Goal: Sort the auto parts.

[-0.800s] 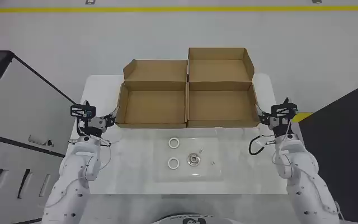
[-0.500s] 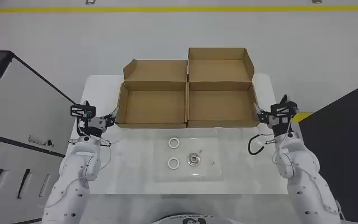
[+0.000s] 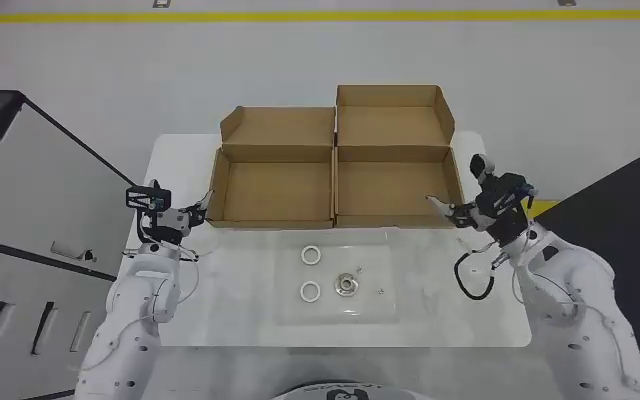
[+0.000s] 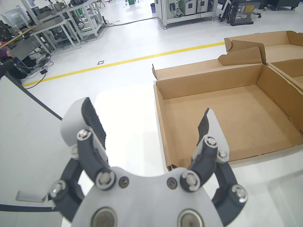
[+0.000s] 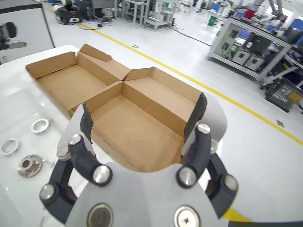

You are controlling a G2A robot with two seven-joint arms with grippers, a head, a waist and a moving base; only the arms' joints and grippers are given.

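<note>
- Our right gripper (image 5: pixel 143 105), jaws apart and empty, hangs over the right box's (image 3: pixel 395 190) near corner; left gripper (image 4: pixel 148 109), likewise apart, sits mid-left in the top view.
- Parts lie lower centre: upper ring (image 3: pixel 312 255), lower ring (image 3: pixel 311 291), hub (image 3: pixel 345 285).
- We should descend squarely over one ring, straddling its rim.
</note>
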